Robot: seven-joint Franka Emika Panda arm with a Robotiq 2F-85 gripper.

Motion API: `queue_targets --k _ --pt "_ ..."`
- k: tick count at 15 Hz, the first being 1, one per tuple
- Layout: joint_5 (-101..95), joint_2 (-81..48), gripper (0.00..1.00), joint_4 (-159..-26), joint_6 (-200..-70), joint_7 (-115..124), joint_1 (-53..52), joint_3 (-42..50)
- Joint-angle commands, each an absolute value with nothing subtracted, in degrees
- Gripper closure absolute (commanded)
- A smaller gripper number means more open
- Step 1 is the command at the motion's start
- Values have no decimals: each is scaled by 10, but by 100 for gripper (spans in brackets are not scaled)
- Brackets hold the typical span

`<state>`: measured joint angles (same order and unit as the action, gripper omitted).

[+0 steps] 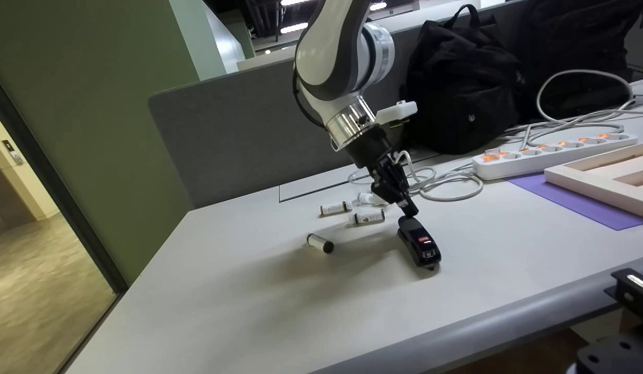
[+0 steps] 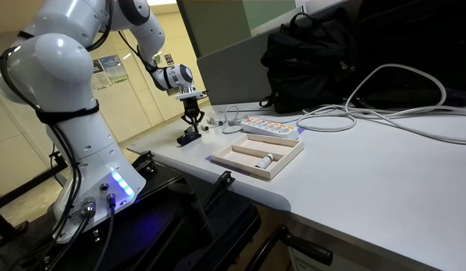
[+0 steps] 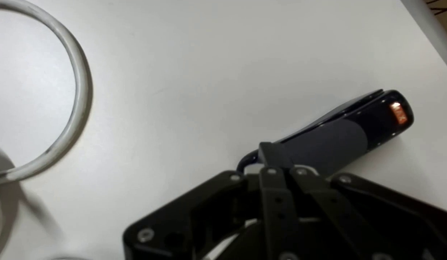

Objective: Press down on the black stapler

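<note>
Fingers point(image 3: 271, 154) are pressed together at the end of the stapler point(image 3: 331, 141) opposite its red label point(image 3: 399, 113), on the table point(image 3: 172, 72), which I judge makes one blunt pusher for the press; actual contact I cannot confirm.

"MAX" on black stapler point(image 3: 331, 139)

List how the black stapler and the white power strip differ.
The black stapler has a red-orange label; the power strip is white with a row of sockets. The stapler is clearly shorter than the power strip. The closed gripper is at one end of the stapler, touching or nearly so, while the power strip lies apart from it. Both are elongated.
</note>
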<state>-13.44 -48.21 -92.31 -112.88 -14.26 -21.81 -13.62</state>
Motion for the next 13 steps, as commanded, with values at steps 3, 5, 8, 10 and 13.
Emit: queue_targets --k 3,5,8,10,13 --pt "-135 -475 100 -903 -1122 -147 -219 -141" --pt "-131 -424 100 -928 -1117 -145 -215 -147" --pt "-125 -359 100 -957 -1117 -143 -210 -154" --pt "-113 -326 74 -973 -1096 -150 -202 -157" --pt "-121 -344 85 -946 -1093 -150 -211 -152"
